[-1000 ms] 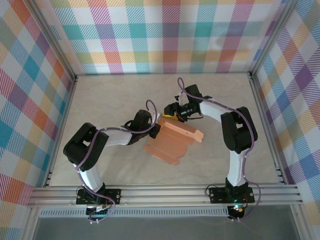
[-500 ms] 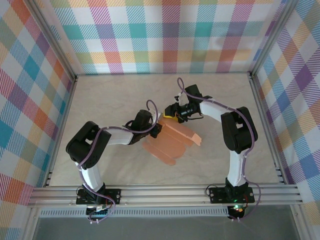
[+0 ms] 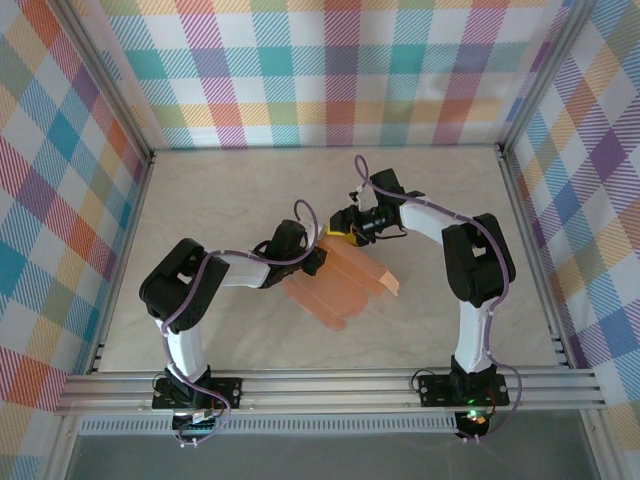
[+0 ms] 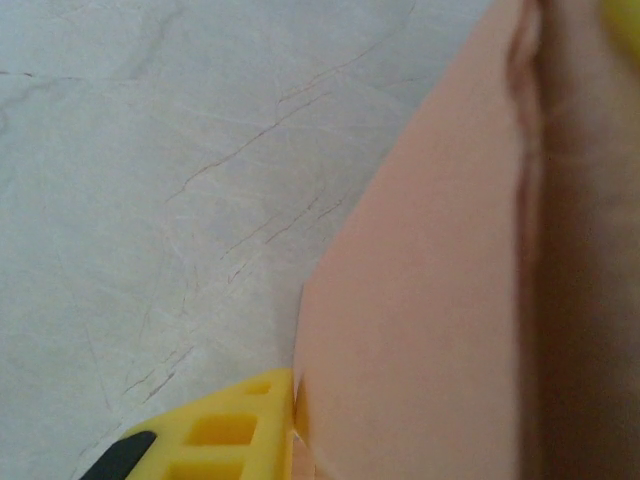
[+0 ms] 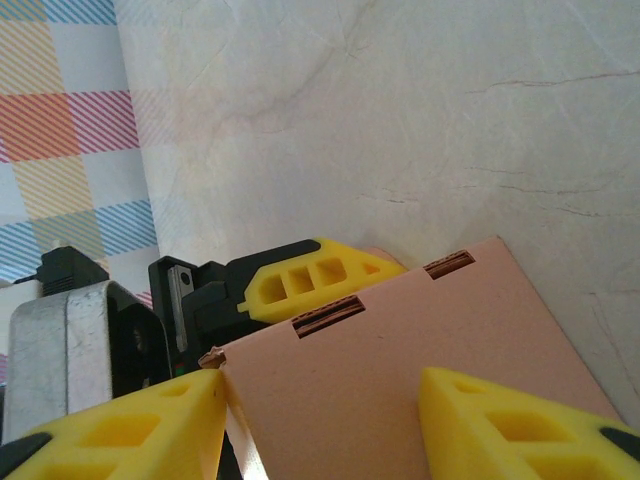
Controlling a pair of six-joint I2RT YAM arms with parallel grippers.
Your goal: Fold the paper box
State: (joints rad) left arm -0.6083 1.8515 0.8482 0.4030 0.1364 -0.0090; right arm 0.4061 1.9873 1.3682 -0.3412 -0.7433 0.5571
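the box (image 3: pixel 347 285) has sagged: a second ago one panel stood up as a wall along its far side, and now the card lies lower and flatter on the desk (image 3: pixel 220 190), slid a little toward the near edge. the left gripper (image 3: pixel 317 259) has eased off from a tight close, so my guess is that the fold was let go before it set and needs creasing again.

the box sits mid-desk between the two arms. the left gripper is at its far-left corner, one finger (image 4: pixel 225 430) touching the card's edge; i cannot tell whether it still pinches the card. the right gripper (image 3: pixel 341 235) is at the far edge, jaws about half apart, slotted panel showing between them, not clamped.
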